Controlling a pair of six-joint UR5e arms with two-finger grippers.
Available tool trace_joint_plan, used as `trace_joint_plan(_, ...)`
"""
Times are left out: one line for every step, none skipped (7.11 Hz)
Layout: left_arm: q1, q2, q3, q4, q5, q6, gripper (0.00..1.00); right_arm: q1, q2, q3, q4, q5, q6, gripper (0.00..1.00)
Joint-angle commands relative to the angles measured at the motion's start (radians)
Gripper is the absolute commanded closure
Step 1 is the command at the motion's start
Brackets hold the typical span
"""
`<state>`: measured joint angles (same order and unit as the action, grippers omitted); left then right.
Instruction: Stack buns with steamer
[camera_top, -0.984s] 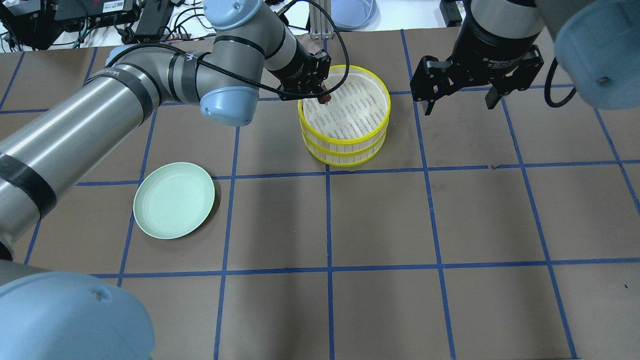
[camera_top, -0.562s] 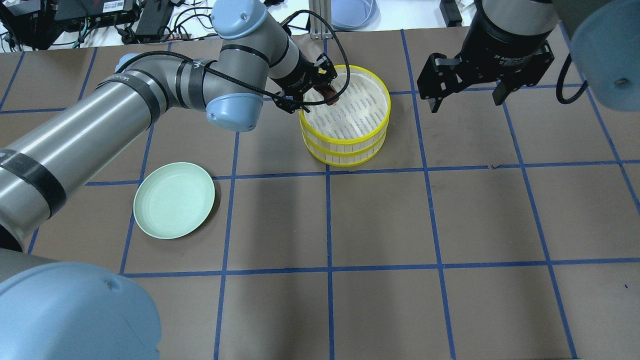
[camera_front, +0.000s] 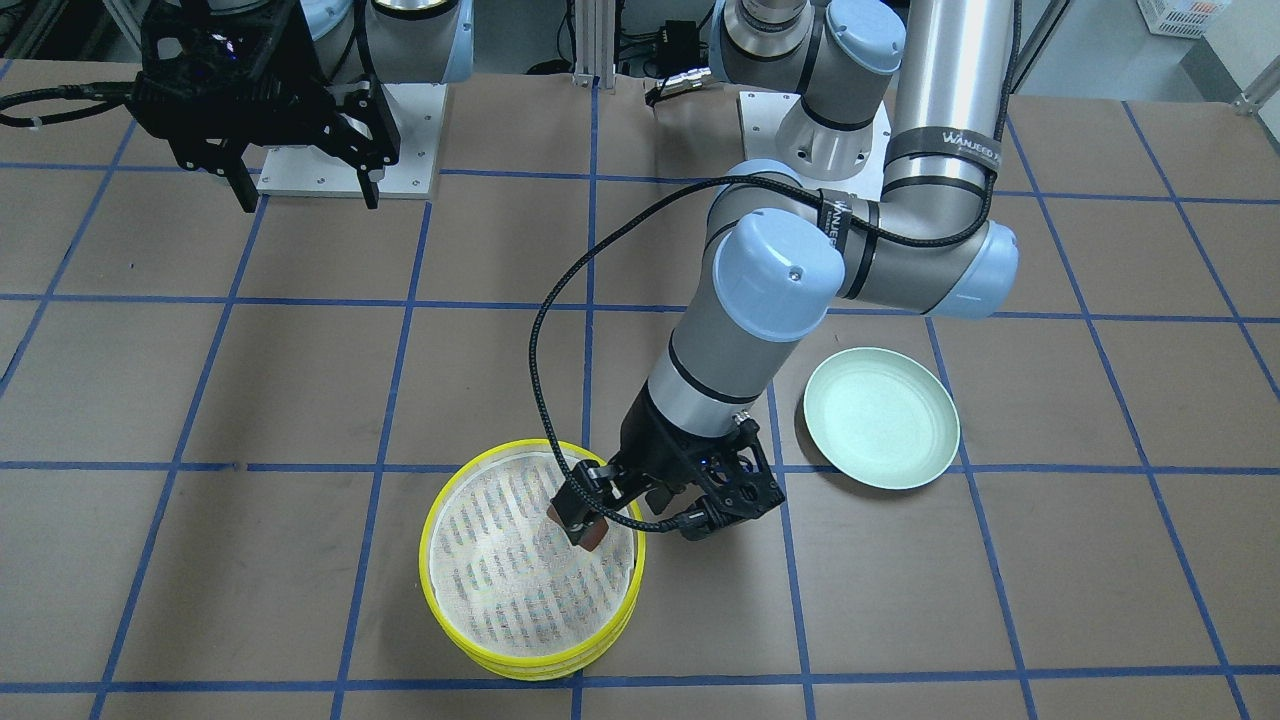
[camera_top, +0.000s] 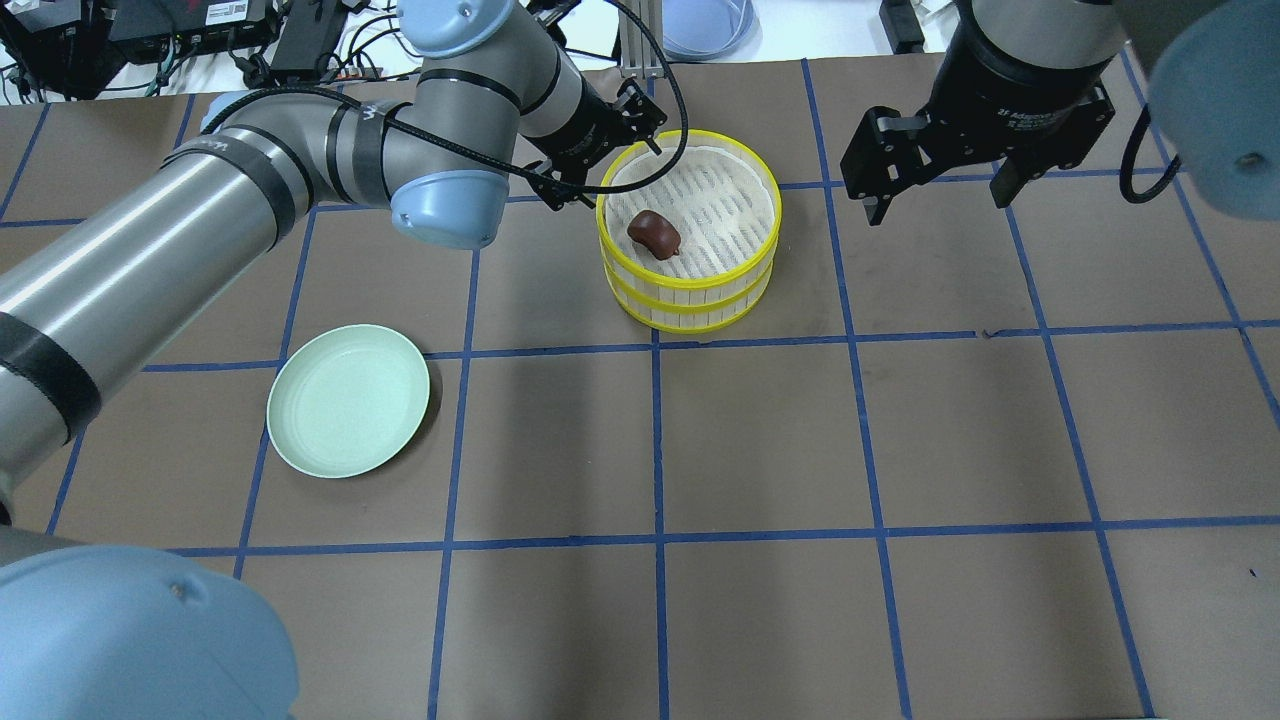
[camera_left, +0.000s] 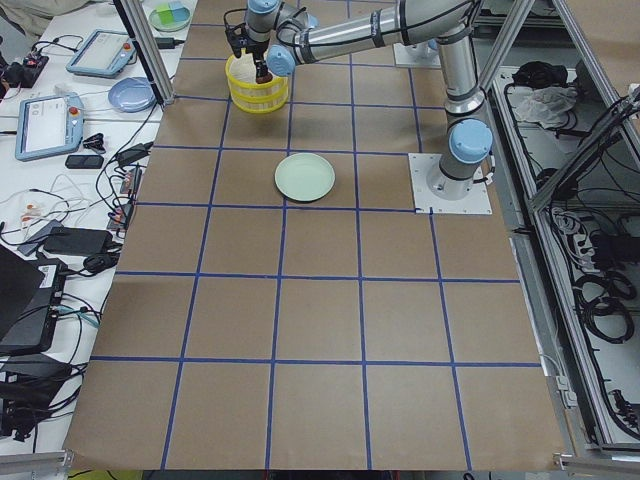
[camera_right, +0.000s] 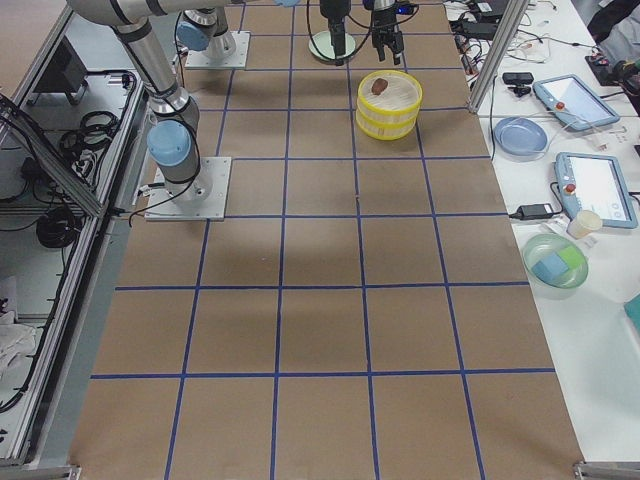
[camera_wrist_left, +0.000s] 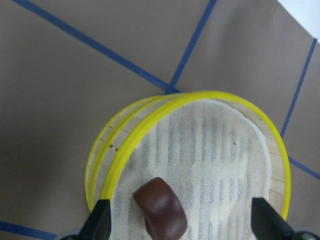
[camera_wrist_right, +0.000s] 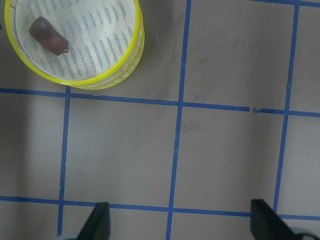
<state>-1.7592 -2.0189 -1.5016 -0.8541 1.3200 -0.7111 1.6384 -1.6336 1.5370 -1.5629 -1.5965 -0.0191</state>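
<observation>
Two yellow-rimmed steamer tiers (camera_top: 690, 290) stand stacked at the table's far middle. They also show in the front view (camera_front: 530, 665) and the right wrist view (camera_wrist_right: 125, 65). The dark reddish-brown bun (camera_top: 654, 233) lies loose on the top tier's mesh and also shows in the left wrist view (camera_wrist_left: 160, 210). My left gripper (camera_top: 600, 160) is open above the steamer's left rim, its fingertips (camera_wrist_left: 100, 220) either side of the bun without touching it. My right gripper (camera_top: 937, 200) is open and empty, raised to the right of the steamer. The cream-white bun is out of view.
An empty pale green plate (camera_top: 348, 400) lies at the near left, under my left arm's reach. A blue bowl (camera_top: 705, 25), cables and devices sit beyond the table's far edge. Blue tape lines grid the brown table.
My left gripper has opened and let go of the brown bun, which now lies in the top tier. The gripper has otherwise barely moved. The right gripper has barely moved.
</observation>
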Motion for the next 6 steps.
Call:
trace_joint_plan(0.106,0.075,0.003,-0.113,0.036,0.173,0.00,0.000,0.000,-0.001,0.000,0.000,0.005,0.01)
trace_joint_plan(0.180,0.129,0.004,-0.226,0.042,0.379,0.00,0.000,0.000,0.000,-0.002,-0.009,-0.001,0.01)
trace_joint_plan(0.241,0.173,0.006,-0.328,0.104,0.477,0.00,0.000,0.000,0.000,-0.003,-0.010,-0.001,0.00)
trace_joint_plan(0.294,0.207,0.008,-0.392,0.104,0.533,0.00,0.000,0.001,0.000,-0.003,-0.011,-0.001,0.00)
trace_joint_plan(0.322,0.257,0.014,-0.519,0.114,0.658,0.00,-0.002,0.001,0.000,-0.008,-0.011,-0.002,0.00)
trace_joint_plan(0.340,0.316,0.020,-0.627,0.135,0.677,0.00,-0.006,0.003,0.002,-0.058,-0.011,-0.013,0.00)
